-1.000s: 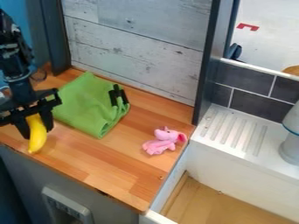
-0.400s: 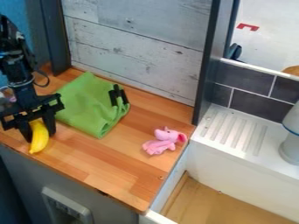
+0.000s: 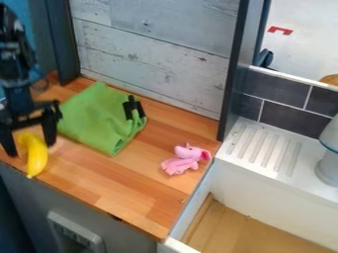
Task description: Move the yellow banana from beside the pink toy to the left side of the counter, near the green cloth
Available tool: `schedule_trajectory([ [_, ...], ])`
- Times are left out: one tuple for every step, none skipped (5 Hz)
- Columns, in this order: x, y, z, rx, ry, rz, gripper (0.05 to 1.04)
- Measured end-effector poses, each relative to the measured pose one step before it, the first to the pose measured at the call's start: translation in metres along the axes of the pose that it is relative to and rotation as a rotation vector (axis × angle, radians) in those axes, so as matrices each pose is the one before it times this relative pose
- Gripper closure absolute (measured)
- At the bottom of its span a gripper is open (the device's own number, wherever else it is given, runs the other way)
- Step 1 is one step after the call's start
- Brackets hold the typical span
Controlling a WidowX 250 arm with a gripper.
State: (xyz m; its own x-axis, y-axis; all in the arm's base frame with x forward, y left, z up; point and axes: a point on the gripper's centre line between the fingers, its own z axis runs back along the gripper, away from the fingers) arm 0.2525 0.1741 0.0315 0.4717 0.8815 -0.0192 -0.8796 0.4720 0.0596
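Because the banana [image 3: 35,157] is the nearest thing to my gripper [image 3: 31,150], at the left of the frame, I read everything outward from it. Its upper end lies between the fingers, which stand wide apart; I see no grip on it. That spread seems to leave room for the fruit's width, with its length pointing down the frame. Its lower tip reaches the front edge of the wooden counter [image 3: 135,185], so I judge that end to have little support beyond it.

Just beside the gripper, toward the upper left, a green cloth [image 3: 96,118] lies loosely spread and creased, with two dark strips [image 3: 134,107] at its right side; I can't tell whether they fasten or weigh it. Well apart, near the centre, a pink plush toy [image 3: 182,159] lies on bare wood, seemingly just set down there.

For containers, I have the white-walled basin [image 3: 271,207] at lower right, with a wooden floor [image 3: 231,232]. Above it, a slotted white ledge [image 3: 254,128] runs toward a pale grey object [image 3: 330,165] at the right edge.
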Motion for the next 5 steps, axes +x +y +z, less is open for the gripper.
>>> schedule_trajectory([
  [-0.01463,-0.00968,0.05174,0.1137,-0.1188,-0.0769,0.073],
  [-0.01286,-0.03324,0.04497,-0.0638,-0.1143,-0.1939,0.073],
  [-0.01258,-0.05956,0.00630,-0.1033,-0.0536,-0.2331,0.074],
  [-0.02250,-0.05472,-0.00492,-0.0861,0.0177,-0.2563,0.075],
  [-0.02235,-0.04129,-0.01206,-0.0859,0.0364,-0.2326,0.075],
])
